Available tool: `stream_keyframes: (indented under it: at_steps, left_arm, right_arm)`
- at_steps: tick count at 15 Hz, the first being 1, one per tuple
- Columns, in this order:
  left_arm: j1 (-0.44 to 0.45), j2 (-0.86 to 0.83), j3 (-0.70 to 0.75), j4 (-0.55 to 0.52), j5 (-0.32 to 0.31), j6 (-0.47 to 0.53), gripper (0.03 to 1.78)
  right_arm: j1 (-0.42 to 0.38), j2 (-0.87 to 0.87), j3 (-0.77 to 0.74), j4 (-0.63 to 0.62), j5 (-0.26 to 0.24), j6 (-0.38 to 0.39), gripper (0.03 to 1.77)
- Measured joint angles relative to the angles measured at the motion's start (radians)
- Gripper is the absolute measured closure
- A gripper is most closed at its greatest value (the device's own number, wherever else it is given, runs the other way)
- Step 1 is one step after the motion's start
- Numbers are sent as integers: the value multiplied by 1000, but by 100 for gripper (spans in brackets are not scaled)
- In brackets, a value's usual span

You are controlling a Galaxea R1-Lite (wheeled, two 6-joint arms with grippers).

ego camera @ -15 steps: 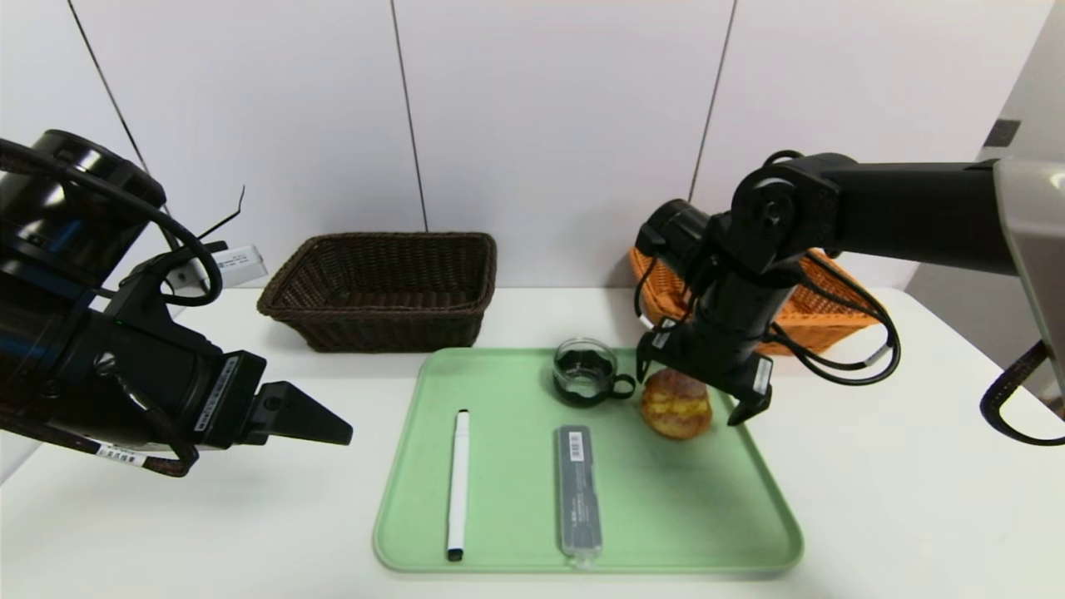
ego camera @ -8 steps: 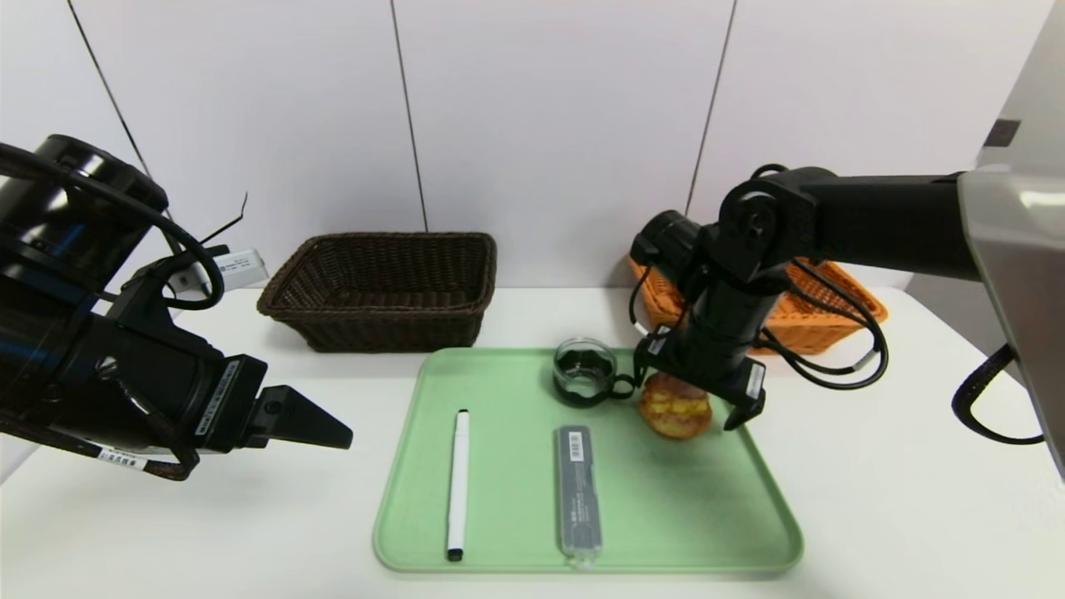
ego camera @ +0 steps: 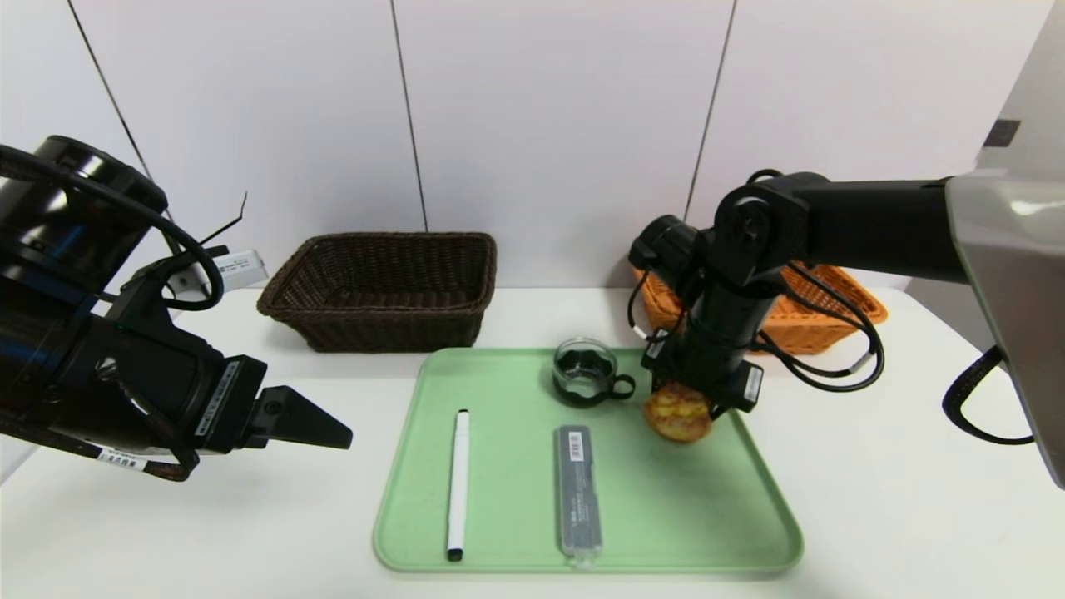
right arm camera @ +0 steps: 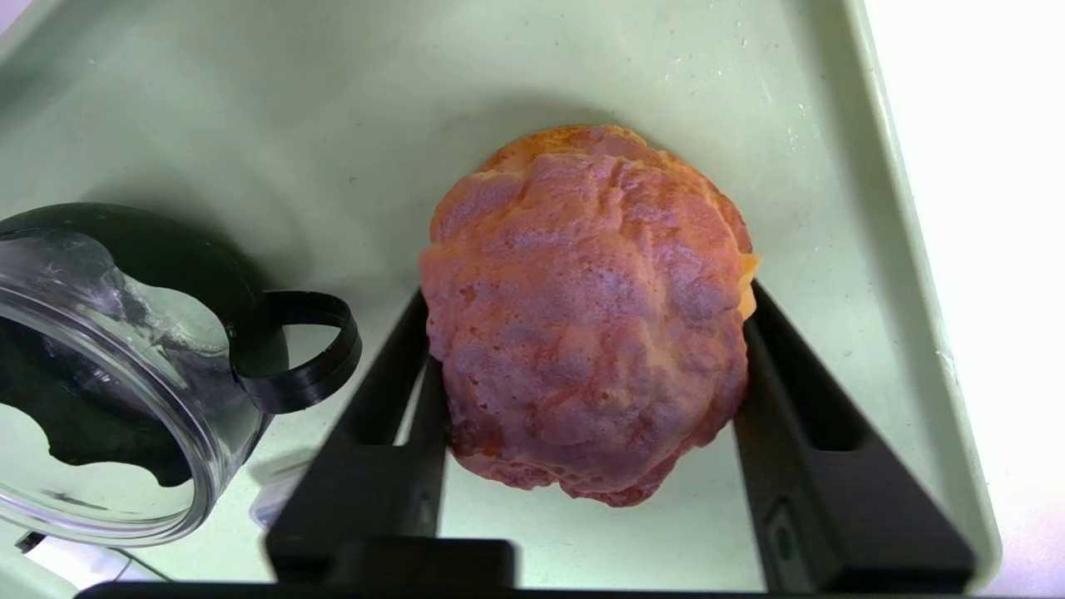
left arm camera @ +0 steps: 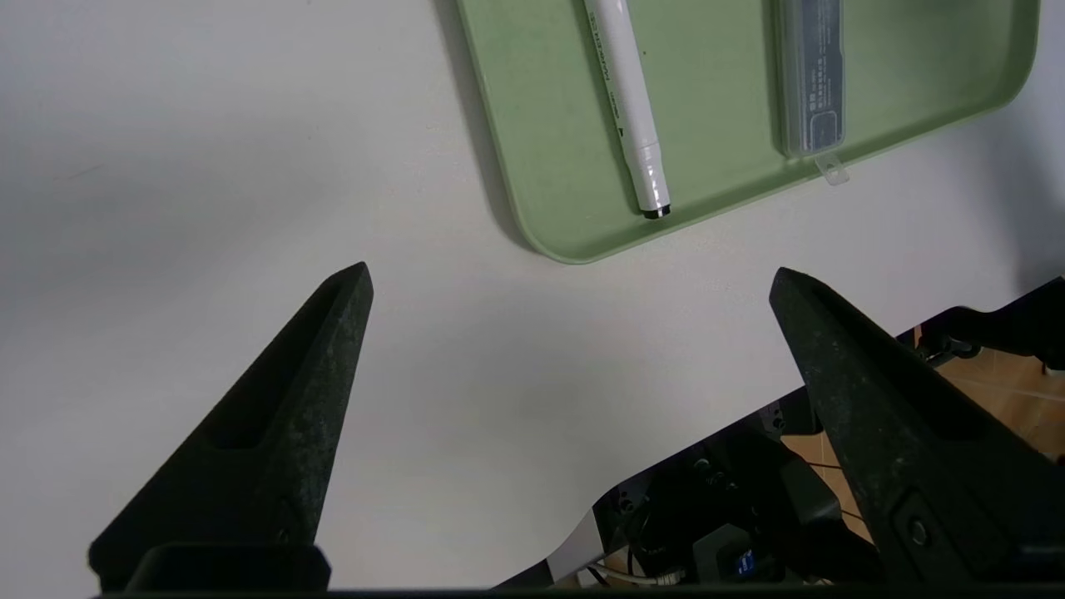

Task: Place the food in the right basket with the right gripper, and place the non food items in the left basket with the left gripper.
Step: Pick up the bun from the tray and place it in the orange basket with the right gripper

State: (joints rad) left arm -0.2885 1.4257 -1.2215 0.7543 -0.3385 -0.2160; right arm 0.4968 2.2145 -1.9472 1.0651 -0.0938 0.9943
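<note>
The grey case (ego camera: 579, 491) is showing a small white barcode label near its far end, and faint printed lines run along it in the left wrist view, too small to read. The pen (ego camera: 458, 483) is carrying a line of dark print along its barrel, also unreadable. White stickers on both arms are bearing text that cannot be made out.

The right pincer (ego camera: 682, 408) is pointing steeply down over the far right part of the green tray (ego camera: 666, 532), and its two fingers (right arm camera: 378, 433) are pressing against opposite sides of the cream puff (ego camera: 678, 414), gripping it. In the right wrist view the puff is sitting between the fingers, filling the gap, with its base looking to be on the tray. The glass cup (ego camera: 586, 372) is standing just beside the puff, its black handle turned toward it.

The left pincer (ego camera: 304, 424) is hanging wide open and empty over the table (ego camera: 899, 499), well to the left of the tray. The pen and the case are lying side by side on the tray's near half. The brown basket (ego camera: 383, 287) is sitting behind the tray on the left, and the orange basket (ego camera: 819, 312) is sitting behind the right arm
</note>
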Motion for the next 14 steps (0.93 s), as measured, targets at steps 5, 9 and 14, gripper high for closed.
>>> stream_keyframes:
  at_steps: [5, 9, 14]
  left_arm:
    - [0, -5, 5, 0, 1, 0, 12]
    - [0, -10, 15, 0, 0, 0, 12]
    - [-2, -10, 13, -1, 0, 1, 12]
  right_arm:
    - [2, -27, 1, 2, 8, -13, 99]
    - [7, -127, 0, 3, 101, -51, 99]
    - [-48, -285, -1, -34, 131, -184, 99]
